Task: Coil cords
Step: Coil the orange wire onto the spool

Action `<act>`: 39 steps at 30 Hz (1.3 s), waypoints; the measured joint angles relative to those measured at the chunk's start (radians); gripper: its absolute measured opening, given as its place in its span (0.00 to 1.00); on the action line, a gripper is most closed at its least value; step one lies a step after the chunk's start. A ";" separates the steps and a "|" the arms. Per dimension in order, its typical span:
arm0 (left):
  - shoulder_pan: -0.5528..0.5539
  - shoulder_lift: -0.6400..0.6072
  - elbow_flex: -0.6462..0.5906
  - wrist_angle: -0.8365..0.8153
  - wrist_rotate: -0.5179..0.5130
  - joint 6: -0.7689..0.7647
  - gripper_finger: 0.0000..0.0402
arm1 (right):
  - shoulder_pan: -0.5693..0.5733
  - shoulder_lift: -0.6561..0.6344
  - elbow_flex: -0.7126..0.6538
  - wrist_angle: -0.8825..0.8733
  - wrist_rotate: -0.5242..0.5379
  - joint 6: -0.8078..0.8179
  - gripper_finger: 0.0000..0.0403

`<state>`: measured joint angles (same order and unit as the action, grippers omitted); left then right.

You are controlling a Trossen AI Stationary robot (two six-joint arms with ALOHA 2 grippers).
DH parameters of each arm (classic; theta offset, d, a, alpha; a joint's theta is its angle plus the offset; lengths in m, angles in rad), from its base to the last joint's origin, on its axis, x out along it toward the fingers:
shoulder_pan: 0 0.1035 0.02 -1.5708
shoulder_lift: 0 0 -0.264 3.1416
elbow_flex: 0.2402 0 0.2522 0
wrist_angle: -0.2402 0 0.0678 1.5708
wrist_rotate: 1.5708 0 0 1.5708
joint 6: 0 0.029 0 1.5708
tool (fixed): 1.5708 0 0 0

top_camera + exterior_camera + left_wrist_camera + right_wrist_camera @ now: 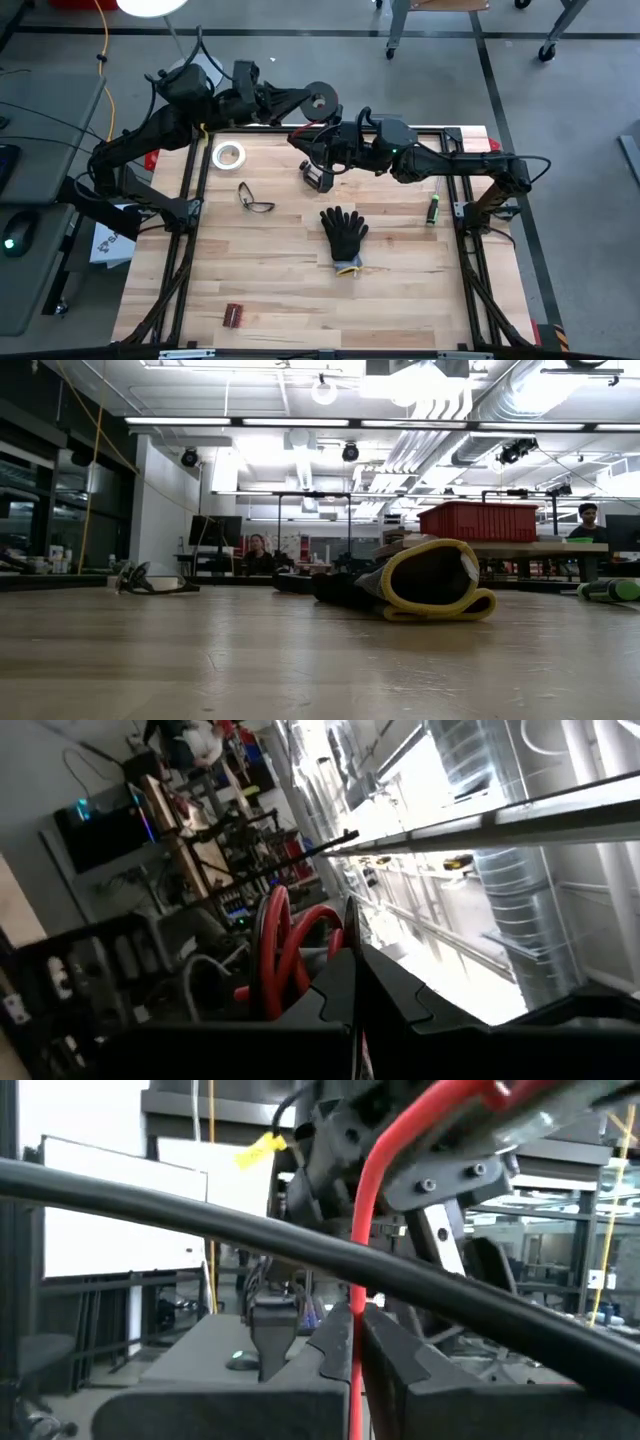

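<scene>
Your two arms meet above the table's far edge, with the red cord (pixel 365 1230) strung between them. The left gripper (pixel 352 982) is pinched on the rim of its black spool and the right gripper (pixel 355 1342) clamps the strand lower, nearer the table. The cord's long axis runs gripper to gripper, so you'd likely wind from the right, keeping the left as anchor.

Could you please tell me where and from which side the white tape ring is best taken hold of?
Grip the white tape ring across its band, coming straight down from above, with one of the fingers in the open centre and the other outside. It lies flat on the table, so its low outer wall offers little from the side, while the hole faces up.
</scene>
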<state>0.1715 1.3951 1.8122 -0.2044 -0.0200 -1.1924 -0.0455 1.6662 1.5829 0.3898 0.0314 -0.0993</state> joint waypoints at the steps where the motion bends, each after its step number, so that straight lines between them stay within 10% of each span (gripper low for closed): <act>1: -0.007 0.002 0.000 0.002 0.003 -0.008 0.00 | -0.001 0.003 0.000 0.004 0.017 0.005 0.00; 17: -0.102 -0.002 0.000 -0.038 0.028 -0.086 0.00 | -0.055 0.024 0.000 0.100 -0.030 0.013 0.00; 39: -0.101 -0.139 0.000 -0.707 0.113 0.191 0.00 | -0.167 0.024 0.000 -0.074 -0.213 -0.006 0.00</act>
<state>0.0708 1.2558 1.8118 -0.9114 0.0933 -1.0010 -0.2125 1.6905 1.5826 0.3153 -0.1815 -0.1049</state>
